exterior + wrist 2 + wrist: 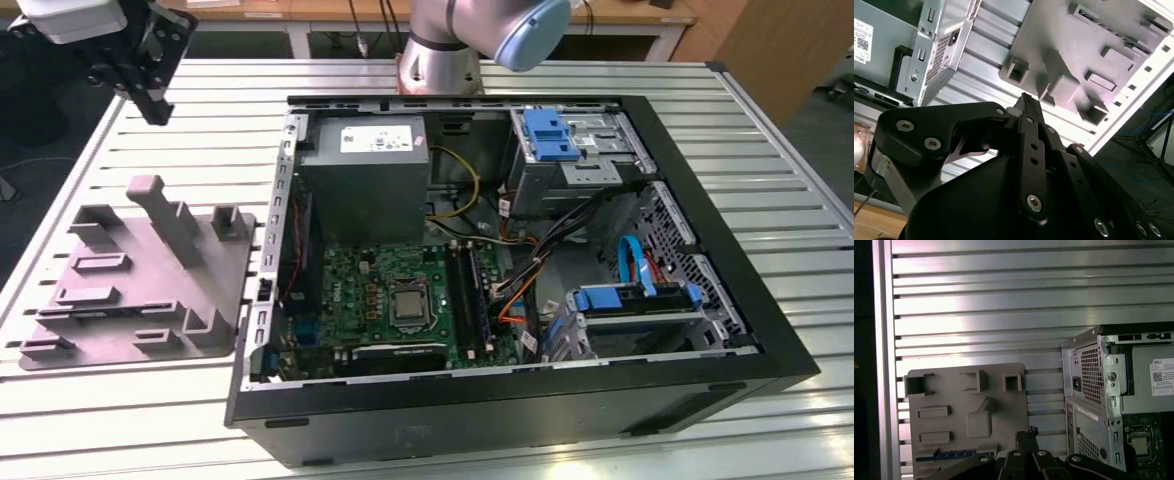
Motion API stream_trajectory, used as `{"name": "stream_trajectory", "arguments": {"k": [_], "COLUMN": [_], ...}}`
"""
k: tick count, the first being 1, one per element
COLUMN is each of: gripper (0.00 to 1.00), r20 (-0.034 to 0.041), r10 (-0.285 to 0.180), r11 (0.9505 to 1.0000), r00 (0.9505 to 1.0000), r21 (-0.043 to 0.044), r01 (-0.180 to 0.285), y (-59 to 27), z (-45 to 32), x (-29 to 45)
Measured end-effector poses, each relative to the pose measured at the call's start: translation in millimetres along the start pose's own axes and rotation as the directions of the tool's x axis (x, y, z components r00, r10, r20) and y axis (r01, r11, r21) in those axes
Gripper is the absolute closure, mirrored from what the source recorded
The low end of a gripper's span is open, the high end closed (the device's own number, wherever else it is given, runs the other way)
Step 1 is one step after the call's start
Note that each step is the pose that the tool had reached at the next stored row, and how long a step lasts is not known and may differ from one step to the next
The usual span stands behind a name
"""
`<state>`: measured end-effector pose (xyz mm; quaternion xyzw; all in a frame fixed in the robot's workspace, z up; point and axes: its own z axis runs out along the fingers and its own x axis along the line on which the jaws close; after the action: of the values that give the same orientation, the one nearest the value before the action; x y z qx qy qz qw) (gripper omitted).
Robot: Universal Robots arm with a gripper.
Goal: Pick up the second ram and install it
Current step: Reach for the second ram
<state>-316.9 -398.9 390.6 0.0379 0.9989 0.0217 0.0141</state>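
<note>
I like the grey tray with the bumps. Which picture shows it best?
The exterior view: the whole grey tray lies uncovered on the table beside the open computer. The first wrist view looks straight down on the tray, with the hand hiding one edge. The second wrist view catches part of it, slanted, beyond the hand.

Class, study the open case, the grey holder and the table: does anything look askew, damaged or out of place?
Nothing stands out. The case lies flat on the table, the holder sits flat beside it, and the ram lies in a holder slot. No damage shows.
</note>
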Motion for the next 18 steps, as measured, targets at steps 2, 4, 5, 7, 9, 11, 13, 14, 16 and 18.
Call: {"name": "stream_trajectory", "arguments": {"k": [2,4,5,7,9,11,13,14,16,18], "gripper": [0.90,0.90,0.90,0.90,0.90,0.90,0.90,0.90,0.90,0.90], "r20": [-0.0001,0.0000,0.0000,0.0000,0.0000,-0.0001,0.0000,0.0000,0.0000,0.0000], "r10": [0.000,0.000,0.000,0.000,0.000,0.000,0.000,0.000,0.000,0.000], "r11": [1.0000,1.0000,1.0000,1.0000,1.0000,1.0000,1.0000,1.0000,1.0000,1.0000], "r00": [1.0000,1.0000,1.0000,1.0000,1.0000,1.0000,1.0000,1.0000,1.0000,1.0000], "r21": [0.0000,0.0000,0.0000,0.0000,0.0000,0.0001,0.0000,0.0000,0.0000,0.0000], "r01": [0.000,0.000,0.000,0.000,0.000,0.000,0.000,0.000,0.000,0.000], "y": [-0.4,-0.8,-0.9,-1.3,-1.7,-2.1,-2.5,-2.7,-3.1,-3.5], "z": [-0.1,-0.1,-0.1,-0.1,0.0,-0.1,0.0,0.0,0.1,0.3], "x": [4.9,9.7,12.1,17.4,22.3,27.1,32.3,35.2,40.5,45.6]}}
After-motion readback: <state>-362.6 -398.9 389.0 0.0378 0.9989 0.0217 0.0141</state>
